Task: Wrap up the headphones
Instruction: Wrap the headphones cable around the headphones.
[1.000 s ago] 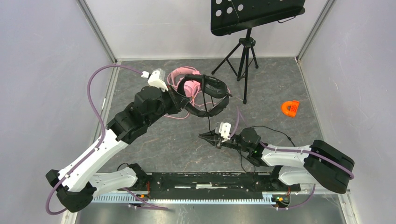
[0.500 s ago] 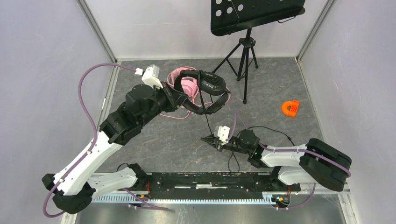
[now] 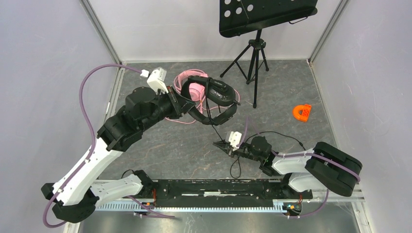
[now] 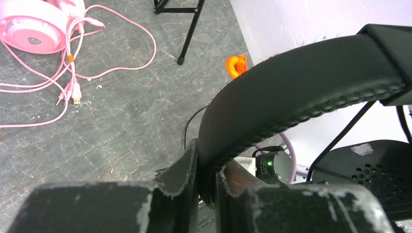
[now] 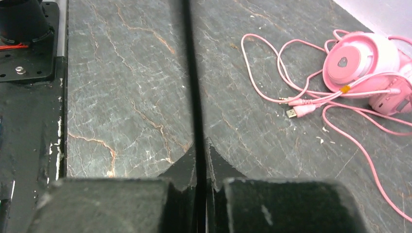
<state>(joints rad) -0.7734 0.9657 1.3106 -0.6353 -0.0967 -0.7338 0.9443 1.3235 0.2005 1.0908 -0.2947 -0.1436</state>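
Left pincer (image 4: 206, 171) is pinching the padded band of the black over-ear headset (image 3: 219, 92), its two fingers pressing on either side of the band's edge. It is holding the headset up off the grey stone-patterned tabletop (image 3: 165, 145), just to the left of the black music-stand tripod (image 3: 254, 58). The headset's long axis is running from the pincer toward the tripod, with the ear cups at the tripod end and the band arching back toward the arm.

The thin black cable (image 5: 191, 73) is dropping from the headset, on the near side of the tripod, to the right pincer (image 5: 200, 167). That pincer's fingers are pressed together on the cable, which is running in a straight line away from them in the right wrist view. Behind this pincer the cable is lying in slack curves on the tabletop.

The pink over-ear headset (image 5: 359, 63) is lying flat on the tabletop left of the tripod, partly under the raised black one. Its pink cable (image 5: 265, 68) is sprawling in loose loops on the near side and toward the tripod. The small orange plastic piece (image 3: 302, 112) is sitting well to the right of the tripod.
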